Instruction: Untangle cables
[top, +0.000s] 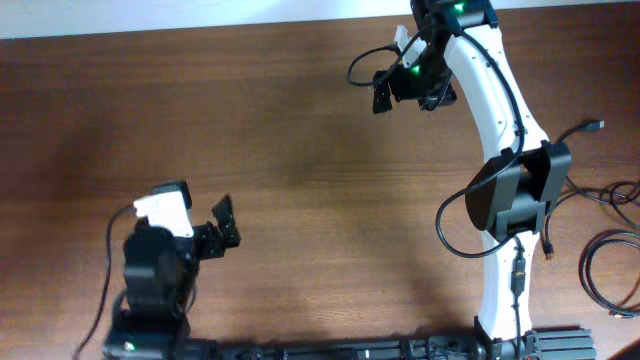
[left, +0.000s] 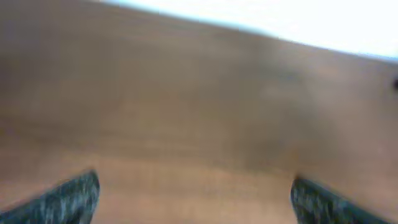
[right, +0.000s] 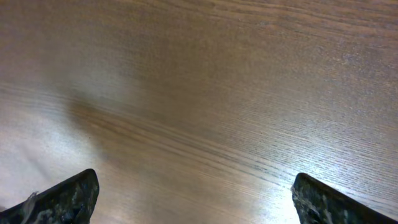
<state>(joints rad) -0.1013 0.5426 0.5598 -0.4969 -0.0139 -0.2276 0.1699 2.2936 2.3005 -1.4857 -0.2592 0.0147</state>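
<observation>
At the right edge of the counter (top: 300, 150) | cables (top: 583, 268) lay looped, well apart from both claws | left claw (top: 227, 224) spread wide, empty | right claw (top: 381, 90) spread wide, empty

Table (top: 300, 150): mid-brown wood with fine, darker grain lines. Cables (top: 584, 268): black. Right arm (top: 490, 90): white links, black joints, green indicator lights. Left arm (top: 150, 270): black, with a white module on top. Right gripper (right: 194, 180) fingers (right: 68, 196): dark, apparently grey-speckled; the view is soft there.
</observation>
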